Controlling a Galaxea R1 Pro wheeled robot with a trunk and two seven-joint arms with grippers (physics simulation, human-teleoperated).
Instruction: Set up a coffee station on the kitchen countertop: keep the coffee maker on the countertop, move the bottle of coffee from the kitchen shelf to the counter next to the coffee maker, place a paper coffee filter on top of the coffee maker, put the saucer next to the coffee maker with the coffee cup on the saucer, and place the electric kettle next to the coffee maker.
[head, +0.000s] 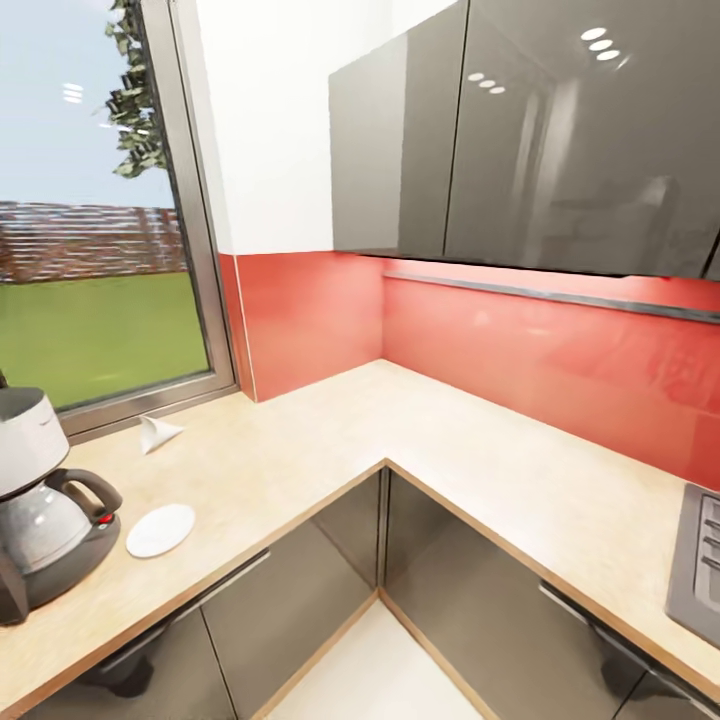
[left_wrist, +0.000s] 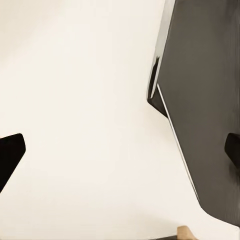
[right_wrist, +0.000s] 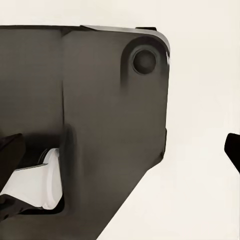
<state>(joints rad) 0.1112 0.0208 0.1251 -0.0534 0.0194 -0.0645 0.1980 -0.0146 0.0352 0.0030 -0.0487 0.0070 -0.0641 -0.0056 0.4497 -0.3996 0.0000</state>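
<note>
**Black fingertips wide apart, both arms low**

Left gripper: jaws spread, nothing between them, pale floor beyond. Right gripper: also spread. A white rounded object sits by one fingertip; I cannot tell what it is.

Coffee maker stands on the kitchen countertop, long axis upright, carafe handle pointing toward the saucer, which lies flat just beside it. Paper coffee filter lies tipped near the window.

Risk: the saucer is near the counter's front edge, so an incoming arm could sweep it off.
</note>
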